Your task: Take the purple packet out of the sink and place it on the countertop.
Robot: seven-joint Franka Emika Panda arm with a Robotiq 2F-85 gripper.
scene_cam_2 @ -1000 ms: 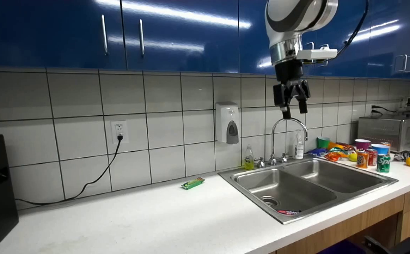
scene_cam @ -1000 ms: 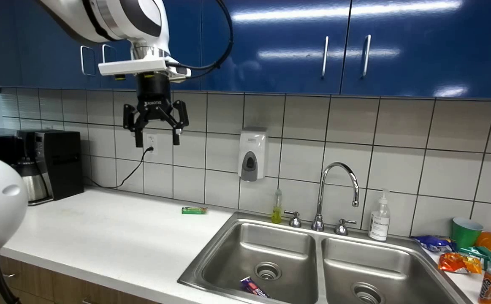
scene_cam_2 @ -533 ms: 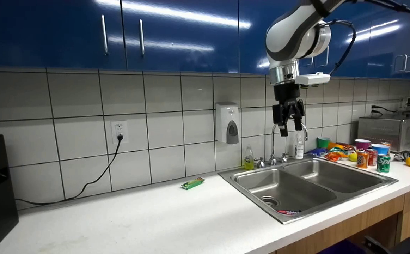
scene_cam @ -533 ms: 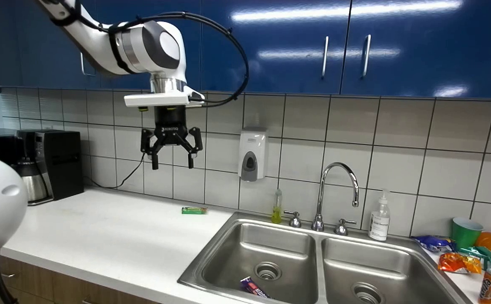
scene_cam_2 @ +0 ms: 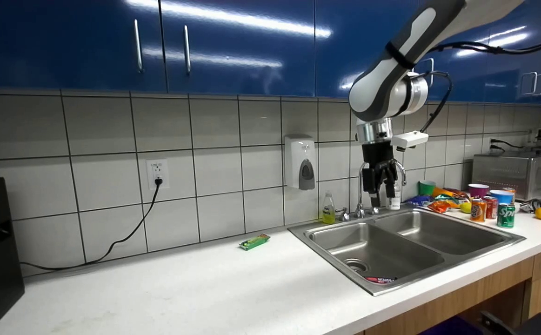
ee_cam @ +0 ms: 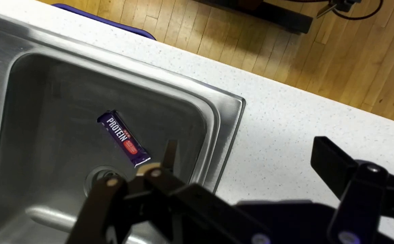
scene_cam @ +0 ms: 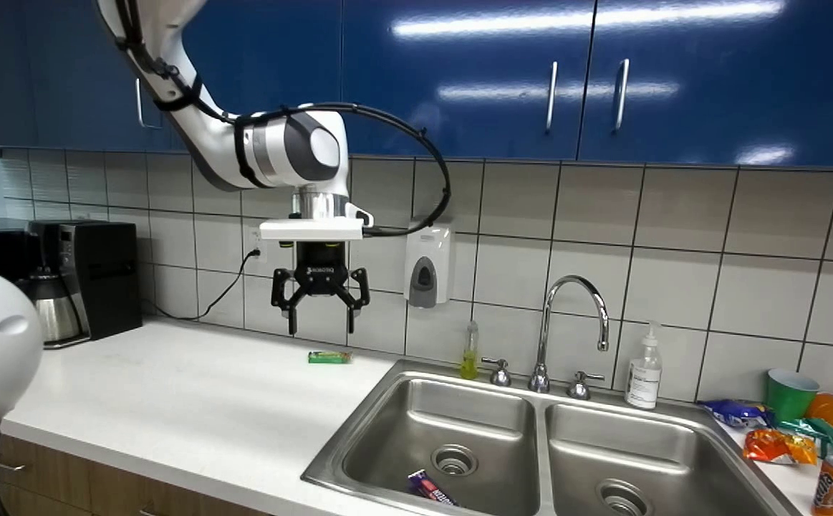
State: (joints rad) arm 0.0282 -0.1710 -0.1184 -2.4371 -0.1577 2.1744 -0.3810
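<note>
The purple packet (scene_cam: pixel 432 487) lies flat in the sink (scene_cam: pixel 469 419), in the basin nearer the bare counter, close to its front wall. It also shows in an exterior view (scene_cam_2: pixel 380 280) and in the wrist view (ee_cam: pixel 124 138), with white lettering and a red patch. My gripper (scene_cam: pixel 321 331) is open and empty, pointing down well above the counter. In the wrist view (ee_cam: pixel 244 145) one finger overlaps the basin and the other overlaps the countertop (ee_cam: pixel 271 149); the packet is left of both fingers. The white countertop (scene_cam_2: pixel 196 293) runs beside the sink.
A chrome faucet (scene_cam: pixel 574 287) rises behind the sink, with a yellow-green soap bottle (scene_cam: pixel 469 355) and a pump bottle (scene_cam: pixel 644 373). A thin green item (scene_cam: pixel 329 357) lies near the wall. A soap dispenser (scene_cam: pixel 428 265) hangs above. Cans (scene_cam_2: pixel 478 210), cups and snack packs stand beyond the sink.
My gripper has come down a long way and has moved toward the sink side in an exterior view. It has stayed open. The packet has not moved.
</note>
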